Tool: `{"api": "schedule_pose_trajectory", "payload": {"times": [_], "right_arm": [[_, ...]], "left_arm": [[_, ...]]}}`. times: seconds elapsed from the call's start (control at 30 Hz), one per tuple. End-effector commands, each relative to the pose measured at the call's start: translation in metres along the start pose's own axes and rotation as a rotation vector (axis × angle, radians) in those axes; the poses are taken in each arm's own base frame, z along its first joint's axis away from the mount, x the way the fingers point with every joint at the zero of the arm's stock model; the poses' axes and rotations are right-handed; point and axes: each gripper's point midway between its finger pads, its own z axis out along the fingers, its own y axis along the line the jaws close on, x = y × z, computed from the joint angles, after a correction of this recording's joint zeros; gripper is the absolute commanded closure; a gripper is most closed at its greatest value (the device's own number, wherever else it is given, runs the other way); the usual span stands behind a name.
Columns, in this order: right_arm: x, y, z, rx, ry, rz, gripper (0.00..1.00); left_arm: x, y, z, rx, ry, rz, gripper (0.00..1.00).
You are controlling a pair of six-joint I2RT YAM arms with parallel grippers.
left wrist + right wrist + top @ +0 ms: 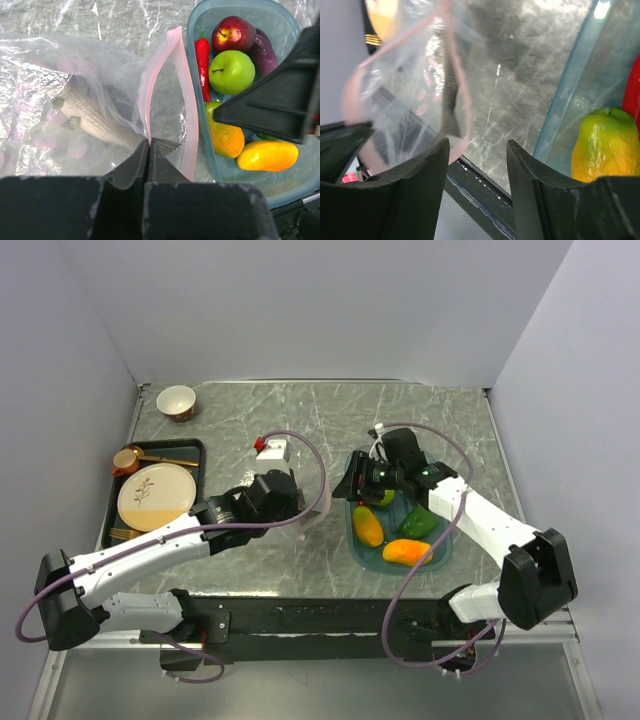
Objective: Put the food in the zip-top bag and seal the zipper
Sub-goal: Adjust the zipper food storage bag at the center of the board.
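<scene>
The clear zip-top bag (pixel 60 100) lies left of the teal tray (pixel 196 30), its pink zipper strip (pixel 177 80) standing open in a loop. A grey toy fish (pixel 95 117) is inside the bag. My left gripper (pixel 148 142) is shut on the strip's near edge. In the tray are a dark red apple (pixel 232 32), green apple (pixel 231 71), red chili (pixel 202 62), eggplant (pixel 263 50), two mangoes (pixel 226 137) and a green pepper (pixel 418 521). My right gripper (pixel 477 145) is open and empty, above the tray's left edge (pixel 580 85), facing the bag's mouth (pixel 405 85).
A black tray (pixel 195 448) at the left holds a cream plate (pixel 157 497) and a copper cup (pixel 126 460). A small bowl (pixel 176 401) stands at the far left corner. A white and red camera is mounted on the left gripper (pixel 300 502). White walls close in three sides.
</scene>
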Motion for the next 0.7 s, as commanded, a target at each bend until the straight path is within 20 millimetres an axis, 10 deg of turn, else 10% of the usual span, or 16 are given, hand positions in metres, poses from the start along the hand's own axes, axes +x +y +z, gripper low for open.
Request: {"api": "schedule_pose_trajectory", "payload": {"times": [0.0,0.37,0.43,0.53,0.67], "right_arm": [[-0.009,0.004,0.014,-0.025,-0.015,0.006,0.44],[-0.007,0.018,0.035,-0.094,0.033,-0.005,0.49],[-0.006,0.021,0.043,-0.109,0.052,0.004,0.58],[-0.008,0.025,0.046,-0.102,0.053,-0.005,0.98],[-0.038,0.070,0.023,-0.134,-0.038,-0.118,1.00]], "left_arm": [[-0.030,-0.012,-0.012,0.032,-0.076,-0.062,0.99],[-0.032,-0.014,-0.015,0.046,-0.078,-0.073,0.99],[-0.037,-0.015,-0.018,0.048,-0.087,-0.070,0.99],[-0.045,-0.011,-0.022,0.032,-0.108,-0.071,0.99],[-0.075,0.012,-0.043,-0.092,-0.188,-0.111,0.99]]}}
